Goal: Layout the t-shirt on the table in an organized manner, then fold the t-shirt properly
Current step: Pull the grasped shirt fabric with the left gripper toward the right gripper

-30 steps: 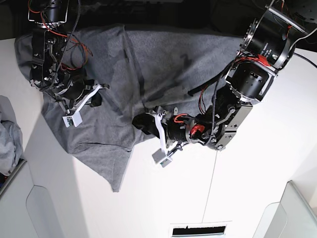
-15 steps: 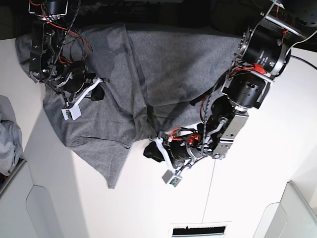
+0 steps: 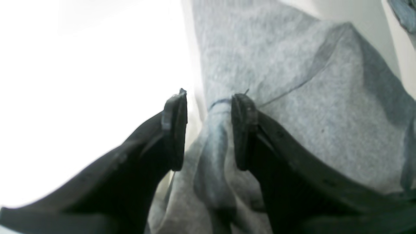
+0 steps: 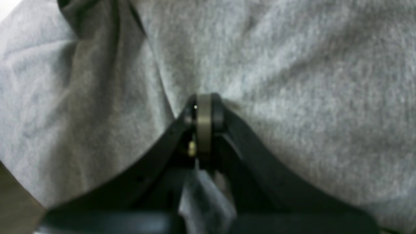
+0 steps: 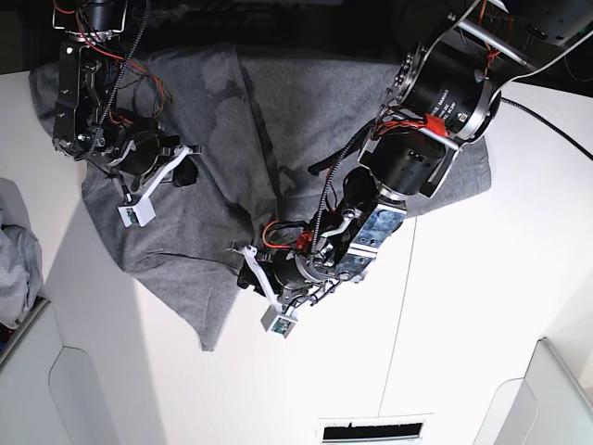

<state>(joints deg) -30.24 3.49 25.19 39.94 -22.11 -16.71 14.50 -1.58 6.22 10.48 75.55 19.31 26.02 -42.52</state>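
Observation:
The heather-grey t-shirt (image 5: 306, 120) lies spread over the far part of the white table (image 5: 482, 306), with a flap hanging toward the front left. My left gripper (image 5: 248, 274) is at the shirt's front edge. In the left wrist view its jaws (image 3: 209, 130) stand apart around a raised fold of shirt hem (image 3: 214, 136), which touches only the right-hand finger (image 3: 242, 130). My right gripper (image 5: 182, 172) rests on the shirt's left part. In the right wrist view its fingers (image 4: 203, 123) are pressed together with shirt cloth (image 4: 292, 81) pinched below them.
A paler bluish-grey bundle of cloth (image 5: 14, 250) lies at the left edge and shows in the left wrist view (image 3: 404, 13). Light grey bins stand at the front left (image 5: 56, 399) and front right (image 5: 547, 399). A thin dark seam (image 5: 398, 324) crosses the table.
My left gripper moved toward the front, then left along the shirt's front edge. My right gripper shifted slightly back. The shirt's right part now is less hidden by my left arm.

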